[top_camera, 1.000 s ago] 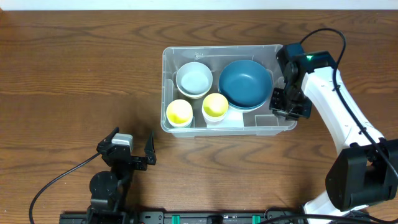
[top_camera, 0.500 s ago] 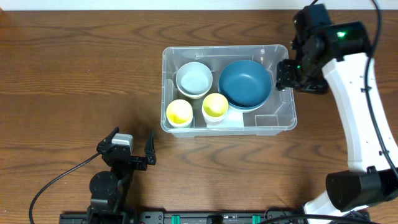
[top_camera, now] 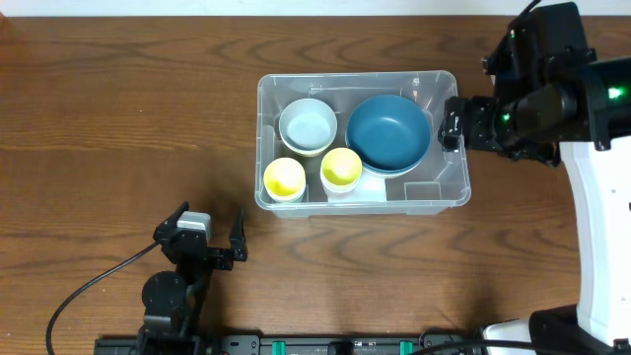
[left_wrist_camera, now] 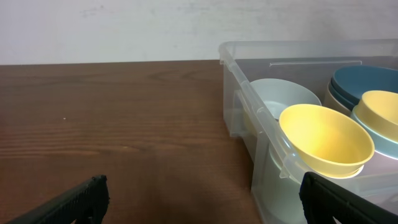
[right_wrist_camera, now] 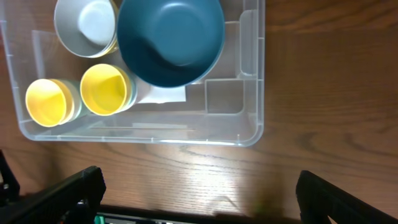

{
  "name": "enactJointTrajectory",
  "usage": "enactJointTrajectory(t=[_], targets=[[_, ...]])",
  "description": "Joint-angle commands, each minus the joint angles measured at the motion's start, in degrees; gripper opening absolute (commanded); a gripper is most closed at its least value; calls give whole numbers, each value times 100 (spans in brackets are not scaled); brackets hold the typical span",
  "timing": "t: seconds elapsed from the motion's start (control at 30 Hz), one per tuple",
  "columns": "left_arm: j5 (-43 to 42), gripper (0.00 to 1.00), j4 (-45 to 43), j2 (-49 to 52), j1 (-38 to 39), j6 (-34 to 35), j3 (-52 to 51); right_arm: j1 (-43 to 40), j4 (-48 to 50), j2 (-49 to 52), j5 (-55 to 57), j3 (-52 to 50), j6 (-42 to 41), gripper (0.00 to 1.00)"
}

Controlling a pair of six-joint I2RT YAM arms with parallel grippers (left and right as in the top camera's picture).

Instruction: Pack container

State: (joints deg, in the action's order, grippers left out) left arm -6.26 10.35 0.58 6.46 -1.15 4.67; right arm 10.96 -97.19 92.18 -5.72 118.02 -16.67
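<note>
this looks like a robotics lab bench set up for handling trials. a dark wood-grain table (top_camera: 118,128) stands against a plain pale wall (left_wrist_camera: 124,31). two robot arms work at it: a small black left arm (top_camera: 168,296) at the near edge toward the left, and a tall white right arm (top_camera: 601,227) with a lit green lamp (top_camera: 616,94) by the right edge. a black cable (top_camera: 96,281) loops over the surface near the left arm, and a black rail (top_camera: 325,346) with green fittings runs along the near edge. the only household things are test props: a blue bowl (top_camera: 389,131), a pale bowl (top_camera: 308,125) and two yellow cups (top_camera: 284,177) in a clear container (top_camera: 355,77) around the middle.
</note>
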Motion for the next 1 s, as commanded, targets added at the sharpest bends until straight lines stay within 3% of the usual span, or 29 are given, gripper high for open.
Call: enactJointTrajectory(t=[0.0,0.13,0.27,0.4,0.53,0.7,0.97], targets=[[-125,98,219,-35,-28,-11,-81,-44,-11,-2,-118,50,24,99],[-125,98,219,-35,-28,-11,-81,-46,-9,2,4,37,164,99],[-125,98,219,-35,-28,-11,-81,-42,94,-35,863,33,476,99],[-125,98,219,-35,-28,-11,-81,-61,1226,-444,1423,-256,476,99],[-125,98,219,-35,-28,-11,-81,-258,3257,-1502,1473,-1681,520,99],[-125,98,219,-35,-28,-11,-81,-721,5792,-3254,1449,-4430,518,99],[-125,98,219,-35,-28,-11,-81,-1231,7538,-5643,1362,-7458,522,99]])
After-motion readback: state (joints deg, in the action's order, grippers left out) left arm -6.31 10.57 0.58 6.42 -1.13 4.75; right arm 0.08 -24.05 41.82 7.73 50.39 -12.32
